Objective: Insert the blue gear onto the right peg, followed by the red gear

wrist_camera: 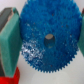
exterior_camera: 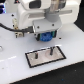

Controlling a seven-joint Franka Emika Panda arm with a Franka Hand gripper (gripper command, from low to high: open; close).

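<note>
My gripper (exterior_camera: 46, 36) is shut on the blue gear (exterior_camera: 47, 38) and holds it in the air just above the grey, black-framed plate (exterior_camera: 59, 55). The right peg (exterior_camera: 51, 50) stands a little below and to the exterior view's right of the gear. The left pin (exterior_camera: 38, 56) stands apart. In the wrist view the blue gear (wrist_camera: 50, 20) fills the frame between my teal finger pads (wrist_camera: 9, 42), with its centre hole showing. A red shape (wrist_camera: 10, 77) shows beside one finger; I cannot tell if it is the red gear. No red gear shows in the exterior view.
The plate lies on a white table (exterior_camera: 15, 67). A black cable (exterior_camera: 7, 25) runs along the arm at the exterior view's left. The arm's white body fills the top of that view.
</note>
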